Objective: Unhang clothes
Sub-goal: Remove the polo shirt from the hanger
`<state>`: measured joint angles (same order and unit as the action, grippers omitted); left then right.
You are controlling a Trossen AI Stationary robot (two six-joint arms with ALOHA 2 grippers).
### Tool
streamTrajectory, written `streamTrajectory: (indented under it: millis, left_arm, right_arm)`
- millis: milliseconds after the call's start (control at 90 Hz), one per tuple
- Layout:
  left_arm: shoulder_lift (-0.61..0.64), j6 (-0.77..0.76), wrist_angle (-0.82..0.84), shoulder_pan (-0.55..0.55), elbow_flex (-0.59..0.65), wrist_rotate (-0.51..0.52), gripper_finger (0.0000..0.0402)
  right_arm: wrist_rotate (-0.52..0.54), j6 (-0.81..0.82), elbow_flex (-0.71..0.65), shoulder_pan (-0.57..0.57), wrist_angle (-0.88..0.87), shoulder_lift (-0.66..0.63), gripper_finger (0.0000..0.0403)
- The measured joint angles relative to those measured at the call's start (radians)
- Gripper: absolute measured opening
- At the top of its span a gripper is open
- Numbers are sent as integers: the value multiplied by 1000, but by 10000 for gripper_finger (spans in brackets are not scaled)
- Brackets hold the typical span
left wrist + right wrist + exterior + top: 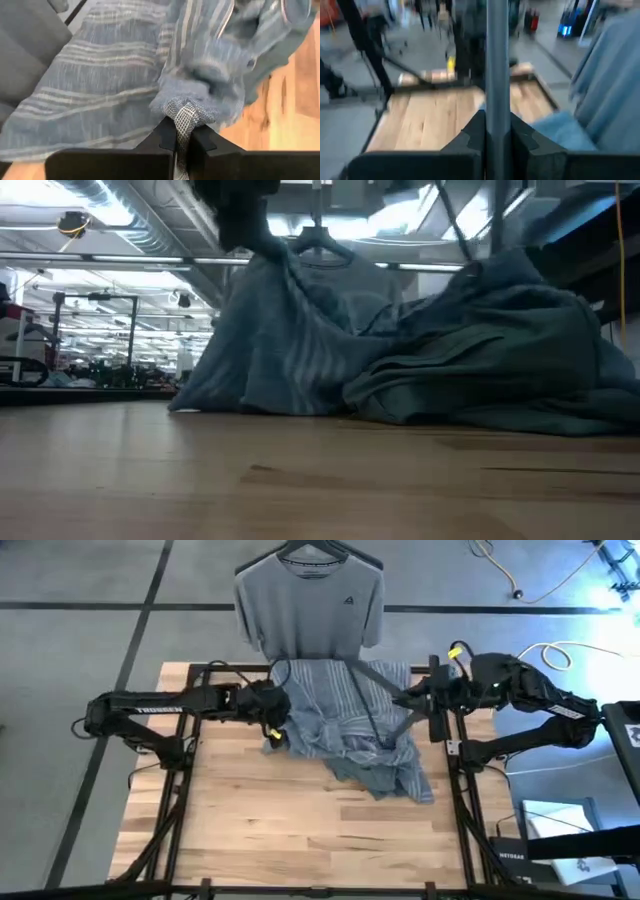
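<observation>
Blue-grey striped shirt [350, 725] is pinched by the left end effector [183, 131]; right end effector [497, 131], clamping the hanger [385, 700], should draw it clear.

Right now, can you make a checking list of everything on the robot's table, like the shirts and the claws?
Surface: wooden table, bare at the front.
Job's things: striped shirt crumpled on the table; grey T-shirt hanging on a hanger behind it.
Clutter: nothing seen.
Grippers: left gripper pinches the striped shirt's fabric; right gripper clamps a grey hanger bar.
Cables: white cable on the floor, far right.
Surroundings: grey floor, white boxes beside the table.
</observation>
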<state>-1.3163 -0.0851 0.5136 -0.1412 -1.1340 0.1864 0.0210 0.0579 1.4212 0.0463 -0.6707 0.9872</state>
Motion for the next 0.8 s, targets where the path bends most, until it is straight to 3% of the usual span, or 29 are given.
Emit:
streamTrajectory:
  millis: [233, 367, 533, 633, 800]
  left_arm:
    - [-1, -40, -20, 31, 15, 32, 0]
    - [-1, -79, -15, 12, 15, 20, 0]
    - [-1, -91, 103, -4, 15, 16, 0]
    - [-1, -89, 221, -4, 22, 15, 0]
    - [-2, -125, 230, -4, 112, -10, 0]
  right_arm:
    - [19, -15, 0, 0, 272, 26, 23]
    - [-106, 105, 0, 0, 310, 31, 23]
    - [-307, 240, 0, -27, 197, 53, 23]
    - [-365, 247, -1, -77, 52, 73, 23]
    - [-463, 247, -115, -136, -91, 83, 23]
